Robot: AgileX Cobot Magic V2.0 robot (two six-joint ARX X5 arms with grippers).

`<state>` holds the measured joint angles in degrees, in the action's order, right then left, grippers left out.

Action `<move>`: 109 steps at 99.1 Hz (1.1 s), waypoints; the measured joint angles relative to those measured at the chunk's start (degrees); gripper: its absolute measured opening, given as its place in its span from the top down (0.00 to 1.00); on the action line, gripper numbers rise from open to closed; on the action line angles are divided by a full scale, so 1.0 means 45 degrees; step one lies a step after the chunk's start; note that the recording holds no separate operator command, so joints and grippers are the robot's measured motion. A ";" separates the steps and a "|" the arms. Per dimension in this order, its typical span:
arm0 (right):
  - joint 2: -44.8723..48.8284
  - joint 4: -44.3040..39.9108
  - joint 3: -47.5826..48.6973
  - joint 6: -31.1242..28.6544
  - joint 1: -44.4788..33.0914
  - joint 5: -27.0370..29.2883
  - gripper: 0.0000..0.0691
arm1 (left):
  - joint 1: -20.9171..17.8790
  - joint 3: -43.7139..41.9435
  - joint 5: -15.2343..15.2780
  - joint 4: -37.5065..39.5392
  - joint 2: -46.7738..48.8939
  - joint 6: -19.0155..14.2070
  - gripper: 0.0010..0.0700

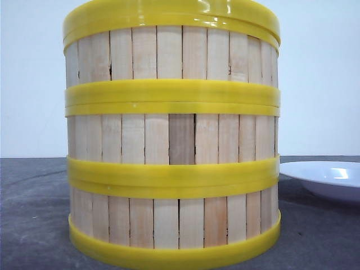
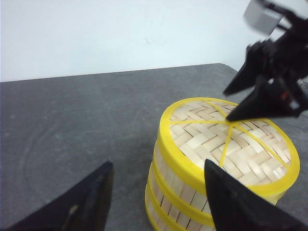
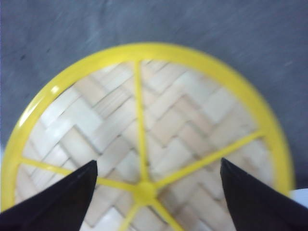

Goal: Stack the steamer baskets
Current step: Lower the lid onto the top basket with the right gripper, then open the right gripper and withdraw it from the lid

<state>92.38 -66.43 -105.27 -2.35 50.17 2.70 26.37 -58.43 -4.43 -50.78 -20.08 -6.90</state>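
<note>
Three steamer baskets [image 1: 171, 135] stand stacked on the grey tabletop [image 1: 34, 214], a white plate [image 1: 329, 177] just beside them; the right claw [image 2: 243, 103] hovers wide above the stack, the left claw [image 2: 156, 192] spread wide, empty.

Backdrop: plain white wall [image 1: 320, 79], evenly lit. Counter [image 1: 34, 214]: dark grey, faintly mottled, matte; rounded far corner in left wrist view.

Three steamer baskets [image 1: 171, 140] stood stacked upright in one straight column on the tabletop [image 1: 34, 214]; pale wooden slat walls, thick yellow rims, woven bamboo lid with yellow spokes on the top one.
</note>
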 joint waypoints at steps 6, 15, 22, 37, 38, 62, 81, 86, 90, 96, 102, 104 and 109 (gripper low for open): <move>-0.0622 0.0083 0.0000 0.0000 0.0053 0.0403 0.27 | 0.0000 0.0000 0.0005 0.0000 0.0000 0.0000 0.50; -0.1787 0.0117 -0.0005 -0.0005 0.0257 0.1078 0.27 | 0.0000 0.0000 0.0000 0.0005 0.0000 0.0000 0.50; -0.2671 0.0112 -0.0005 -0.0010 0.0452 0.1671 0.27 | 0.0000 0.0000 0.0000 0.0034 0.0000 0.0000 0.50; -0.4289 0.0083 -0.0024 -0.0194 0.0928 0.2812 0.27 | 0.0000 0.0000 0.0000 0.0185 0.0000 0.0000 0.50; -0.4333 0.0083 -0.0024 -0.0204 0.0942 0.2841 0.27 | 0.0000 0.0000 0.0000 0.0189 0.0000 0.0000 0.50; -0.6154 -0.1001 -0.0024 -0.0840 0.1768 0.4741 0.27 | 0.0000 0.0000 0.0000 0.0272 0.0000 0.0000 0.50; -0.7373 -0.1472 0.1253 -0.1622 0.2453 0.5707 0.27 | 0.0000 0.0000 0.0000 0.0287 -0.0039 0.0000 0.50; -0.7825 -0.1428 0.2011 -0.1904 0.2637 0.5843 0.27 | 0.0000 0.0000 0.0000 0.0282 -0.0078 0.0000 0.50; -0.8189 -0.1292 0.2681 -0.2147 0.2793 0.5994 0.27 | 0.0000 0.0000 0.0000 0.0282 -0.0121 0.0000 0.50; -0.8767 -0.0947 0.3730 -0.2565 0.2987 0.6130 0.27 | 0.0000 0.0000 0.0000 0.0277 -0.0180 0.0000 0.50; -0.9330 -0.0656 0.4731 -0.2968 0.3128 0.6207 0.27 | 0.0000 0.0000 0.0000 0.0282 -0.0204 0.0000 0.50; -0.9515 -0.0583 0.5037 -0.3104 0.3162 0.6227 0.27 | 0.0000 0.0000 0.0000 0.0282 -0.0204 0.0000 0.50; -0.9928 -0.0491 0.5697 -0.3444 0.3196 0.6300 0.27 | 0.0000 0.0000 0.0000 0.0282 -0.0204 0.0000 0.50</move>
<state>47.70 -68.64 -79.64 -17.85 64.55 31.05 26.37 -58.43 -4.43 -49.52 -20.99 -6.90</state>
